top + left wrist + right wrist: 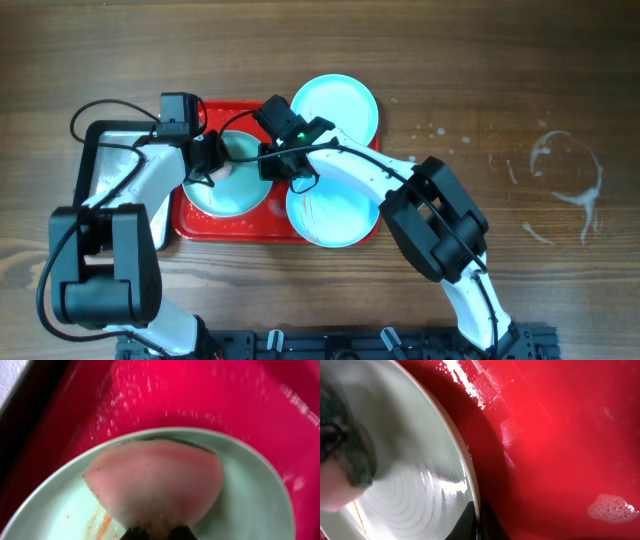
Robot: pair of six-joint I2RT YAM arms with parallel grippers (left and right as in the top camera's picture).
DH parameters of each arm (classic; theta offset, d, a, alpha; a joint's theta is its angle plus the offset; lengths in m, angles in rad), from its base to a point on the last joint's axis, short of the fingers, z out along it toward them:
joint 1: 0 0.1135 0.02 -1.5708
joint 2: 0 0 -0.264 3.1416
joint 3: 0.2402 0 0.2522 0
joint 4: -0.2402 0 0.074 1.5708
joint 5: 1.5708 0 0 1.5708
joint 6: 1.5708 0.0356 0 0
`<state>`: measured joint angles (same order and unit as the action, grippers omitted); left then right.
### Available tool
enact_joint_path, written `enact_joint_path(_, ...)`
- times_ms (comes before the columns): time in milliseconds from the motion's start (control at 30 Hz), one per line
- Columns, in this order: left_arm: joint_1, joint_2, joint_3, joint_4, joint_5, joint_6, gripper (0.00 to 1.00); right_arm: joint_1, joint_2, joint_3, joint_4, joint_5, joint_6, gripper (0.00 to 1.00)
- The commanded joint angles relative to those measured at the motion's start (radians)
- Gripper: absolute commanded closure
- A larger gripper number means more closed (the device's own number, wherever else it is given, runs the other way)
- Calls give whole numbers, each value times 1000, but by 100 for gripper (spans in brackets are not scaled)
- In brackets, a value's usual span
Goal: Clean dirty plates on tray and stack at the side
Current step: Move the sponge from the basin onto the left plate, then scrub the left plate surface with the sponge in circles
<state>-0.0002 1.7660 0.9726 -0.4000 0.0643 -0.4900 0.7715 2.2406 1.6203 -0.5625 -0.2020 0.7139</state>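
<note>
Left of the table's middle, on the tray [230, 230], a smeared plate [235, 198] lies under the left gripper [213, 165], which pinches a pink sponge [155, 480] against it. The right gripper [277, 163] clamps its right rim. A second plate [345, 100] sits toward the far edge, and a third plate [335, 215] at the tray's right rim.

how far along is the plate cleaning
Waiting: far plate and near plate lie at the tray's right side, unstacked. In hand: left gripper presses a sponge on the third plate; right gripper grips its rim; orange smears show. Left: finishing the cleaning and stacking all three.
</note>
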Motion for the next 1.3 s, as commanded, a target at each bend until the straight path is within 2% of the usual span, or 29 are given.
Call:
enact_joint_path(0,2,48,10,58,-57,-131,96,1,58,-25,-11,9,-15,96)
enact_joint_path(200,2,85,10,58,-92,-262,96,1,58,-25,-7,9,-27,96)
enact_joint_path(333,2,89,10,-87,-92,-395,96,1,58,-25,-3,9,-26,96)
enact_joint_path(533,5,89,10,-246,-91,-397,96,1,58,-25,-3,9,-31,96)
enact_joint_path(667,5,89,10,-336,-77,-370,96,1,58,-25,-3,9,-31,96)
enact_joint_path(800,5,89,10,-471,-77,-220,96,1,58,-25,0,8,-31,96)
enact_joint_path(967,5,89,10,-557,-55,-114,96,1,58,-25,1,5,-31,96)
enact_joint_path(1067,5,89,10,-546,-27,-39,96,1,58,-25,1,-3,-31,96)
enact_joint_path(1267,3,89,10,-343,23,-42,96,1,58,-25,1,-3,-31,96)
